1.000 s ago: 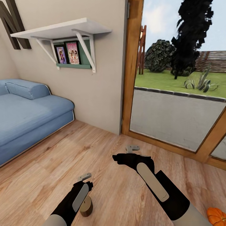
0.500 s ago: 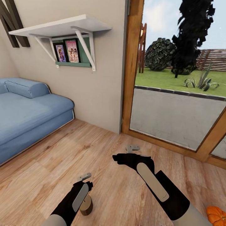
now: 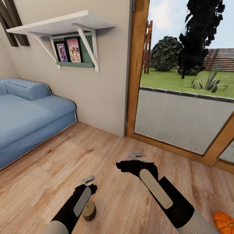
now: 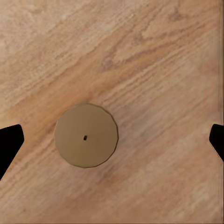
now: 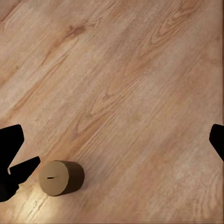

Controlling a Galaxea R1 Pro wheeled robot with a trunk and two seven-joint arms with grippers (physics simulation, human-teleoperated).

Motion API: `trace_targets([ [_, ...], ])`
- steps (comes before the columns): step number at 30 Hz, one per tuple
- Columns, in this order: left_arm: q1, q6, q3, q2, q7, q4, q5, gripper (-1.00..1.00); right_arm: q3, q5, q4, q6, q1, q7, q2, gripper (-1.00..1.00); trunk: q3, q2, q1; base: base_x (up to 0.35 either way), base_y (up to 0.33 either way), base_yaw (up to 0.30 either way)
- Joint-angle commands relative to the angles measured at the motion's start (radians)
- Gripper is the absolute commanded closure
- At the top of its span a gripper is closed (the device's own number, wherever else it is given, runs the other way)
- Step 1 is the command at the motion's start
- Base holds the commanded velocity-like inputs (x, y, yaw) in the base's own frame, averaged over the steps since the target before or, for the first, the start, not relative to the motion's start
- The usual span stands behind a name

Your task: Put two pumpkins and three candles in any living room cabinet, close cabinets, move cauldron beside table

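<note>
Left pincer (image 3: 88, 179) spread apart, poised straight over candle (image 3: 88, 210) upright on floor (image 3: 39, 182), lined up for top-down grab. Right pincer (image 3: 136, 155) apart, empty, idle at 1 o'clock. Pumpkin (image 3: 223, 220) on floor, 3 o'clock of candle.

Wood-plank floor (image 3: 48, 182); blue sofa (image 3: 26, 113) at left; white wall shelf (image 3: 61, 24) upper left; wood-framed glass door (image 3: 182, 97) at right.

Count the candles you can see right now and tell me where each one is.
1. A single candle stands upright on the wooden floor, directly below the left gripper, whose jaws are open. Others may lie outside these views.
</note>
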Motion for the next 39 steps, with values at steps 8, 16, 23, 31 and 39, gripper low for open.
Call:
trace_targets([
  [8,0.0,0.046,-0.006,0.002,0.017,-0.042,0.054,-1.0,-0.001,-0.006,0.044,-0.001,-0.001,-0.004,-0.003,-1.0,-0.001,0.0,0.0,0.0,0.0,0.0],
  [16,0.001,0.06,-0.005,0.003,0.018,-0.045,0.099,-1.0,-0.003,-0.007,0.066,-0.001,-0.001,-0.002,-0.004,-1.0,-0.001,0.0,0.0,0.0,0.0,0.0],
  [23,0.001,0.061,-0.005,0.003,0.02,-0.046,0.108,-1.0,-0.003,-0.007,0.066,-0.001,-0.001,-0.003,-0.002,-1.0,-0.001,0.0,0.0,0.0,0.0,0.0],
  [31,0.001,0.059,-0.004,0.004,0.022,-0.046,0.107,-1.0,-0.003,-0.007,0.066,0.0,-0.001,-0.002,-0.003,-1.0,-0.005,-0.001,0.0,0.0,0.0,0.0],
  [39,0.001,0.059,-0.002,0.006,0.023,-0.046,0.106,-1.0,-0.002,-0.007,0.056,0.0,-0.001,-0.001,-0.002,-1.0,-0.036,-0.003,0.004,0.0,0.0,0.0],
])
